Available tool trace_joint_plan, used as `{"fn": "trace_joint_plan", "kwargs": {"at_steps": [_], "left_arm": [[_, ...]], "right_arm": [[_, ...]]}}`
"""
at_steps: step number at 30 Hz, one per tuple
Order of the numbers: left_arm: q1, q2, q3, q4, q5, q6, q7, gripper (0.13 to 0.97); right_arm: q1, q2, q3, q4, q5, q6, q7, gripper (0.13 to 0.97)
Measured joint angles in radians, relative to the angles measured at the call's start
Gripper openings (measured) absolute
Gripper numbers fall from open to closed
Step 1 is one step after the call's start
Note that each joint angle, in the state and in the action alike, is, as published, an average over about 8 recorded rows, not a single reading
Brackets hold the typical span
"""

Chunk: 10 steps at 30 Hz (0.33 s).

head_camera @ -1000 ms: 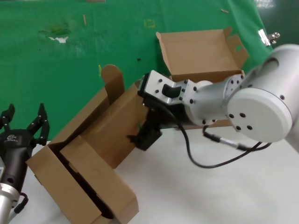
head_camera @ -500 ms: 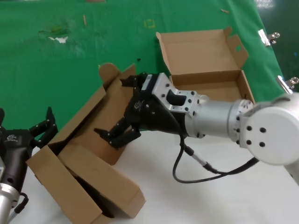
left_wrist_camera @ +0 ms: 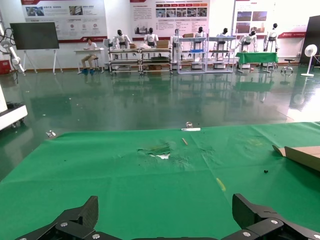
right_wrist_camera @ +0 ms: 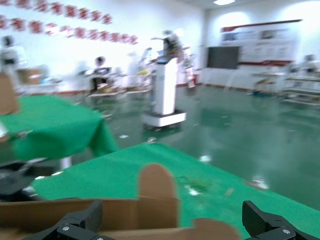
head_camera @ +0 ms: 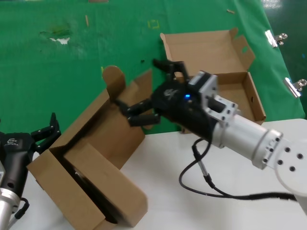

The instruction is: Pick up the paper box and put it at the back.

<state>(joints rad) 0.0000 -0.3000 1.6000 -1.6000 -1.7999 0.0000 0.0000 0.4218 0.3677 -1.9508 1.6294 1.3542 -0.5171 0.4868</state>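
On the green cloth (head_camera: 72, 62), the right gripper (head_camera: 149, 91), jaws wide, hovers over the paper box (head_camera: 91, 158); left gripper (head_camera: 41, 135) open.

Glossy dark-green floor (left_wrist_camera: 150, 102) — far white wall with poster boards (left_wrist_camera: 62, 11), dark screen on stand (left_wrist_camera: 34, 36), shelving racks (left_wrist_camera: 145, 55), green-draped table (left_wrist_camera: 256, 57), standing fan (left_wrist_camera: 310, 51).

Bright, even overhead light; right wrist view motion-blurred, glossy floor (left_wrist_camera: 150, 100) reflecting glare.
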Motion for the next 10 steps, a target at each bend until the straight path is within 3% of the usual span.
{"fn": "trace_joint_plan", "kwargs": {"at_steps": [10], "left_arm": [[0.000,0.000,0.000,0.000,0.000,0.000,0.000,0.943]], "right_arm": [[-0.145,-0.023,0.120,-0.010,0.153,0.177,-0.167,0.966]]}}
